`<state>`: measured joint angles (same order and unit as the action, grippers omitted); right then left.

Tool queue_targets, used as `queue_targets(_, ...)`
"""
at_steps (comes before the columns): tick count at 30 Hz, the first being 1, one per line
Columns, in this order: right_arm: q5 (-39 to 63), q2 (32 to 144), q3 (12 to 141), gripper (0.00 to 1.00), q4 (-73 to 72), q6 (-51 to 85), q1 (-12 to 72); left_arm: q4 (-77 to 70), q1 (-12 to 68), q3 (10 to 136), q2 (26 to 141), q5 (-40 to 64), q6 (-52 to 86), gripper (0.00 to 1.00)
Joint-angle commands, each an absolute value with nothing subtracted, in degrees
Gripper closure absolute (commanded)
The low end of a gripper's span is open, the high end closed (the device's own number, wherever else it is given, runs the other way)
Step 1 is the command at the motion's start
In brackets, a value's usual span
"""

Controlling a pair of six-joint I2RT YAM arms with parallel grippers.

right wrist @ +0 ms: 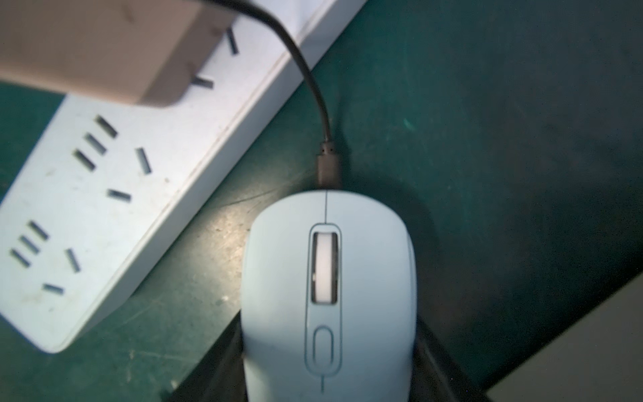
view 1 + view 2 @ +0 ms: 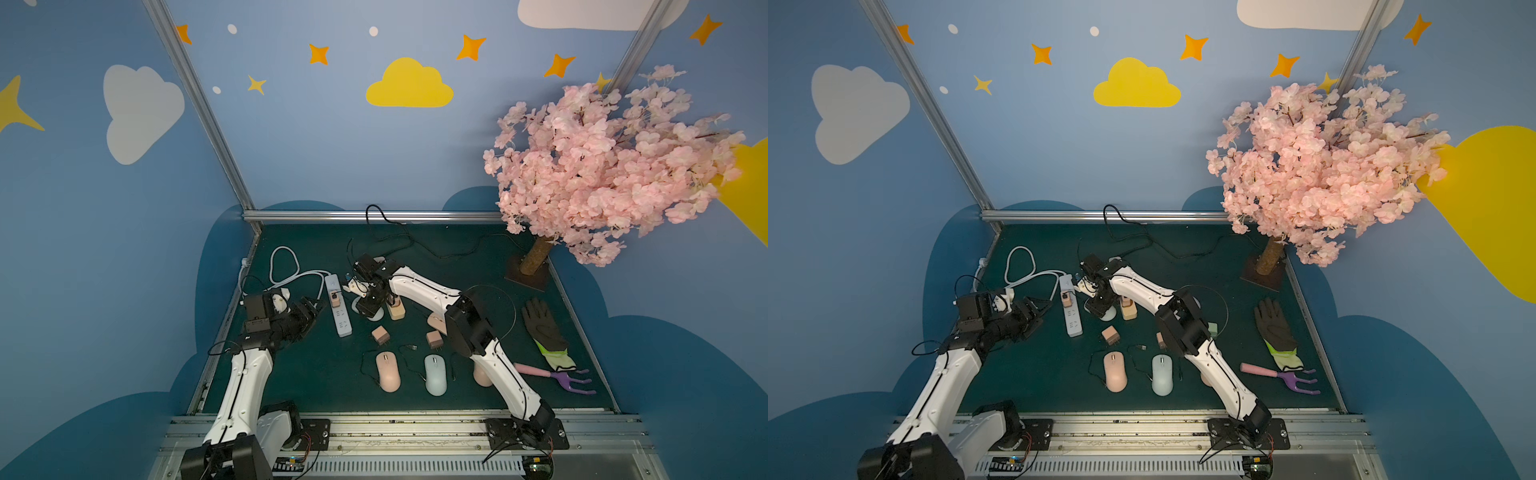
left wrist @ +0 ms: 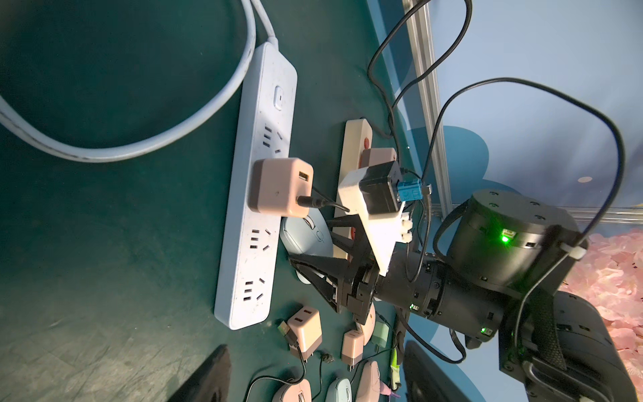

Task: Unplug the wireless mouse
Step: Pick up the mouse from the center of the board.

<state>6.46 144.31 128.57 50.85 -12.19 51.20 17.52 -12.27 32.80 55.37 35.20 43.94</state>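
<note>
Your left gripper (image 2: 316,309) hovers open, holding nothing, over the desk (image 2: 316,374), just left of the strip (image 2: 343,326). A pink charger (image 3: 280,186) sits plugged into the strip. From it a black cable (image 1: 313,87) curves into the nose of the blue mouse (image 1: 327,296), which lies on the desk just right of the strip. Your right gripper (image 1: 328,348) straddles that mouse, a finger on each side. They press it.
</note>
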Motion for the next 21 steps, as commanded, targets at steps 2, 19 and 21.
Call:
queue_targets(2, 8.05, 145.29, 129.36, 0.55, 54.58, -11.49, 51.17, 18.04, -12.57, 33.22, 54.44, 35.91, 43.08, 0.24)
queue_targets(19, 11.95, 128.41, 117.48, 0.72, 46.82, -3.64, 51.88, 18.77, -9.4, 29.11, 47.0, 34.86, 46.78, 0.34)
queue_targets(21, 11.61, 126.03, 114.06, 0.72, 45.15, -2.41, 52.24, 17.68, -7.91, 28.7, 47.26, 34.28, 47.57, 0.36)
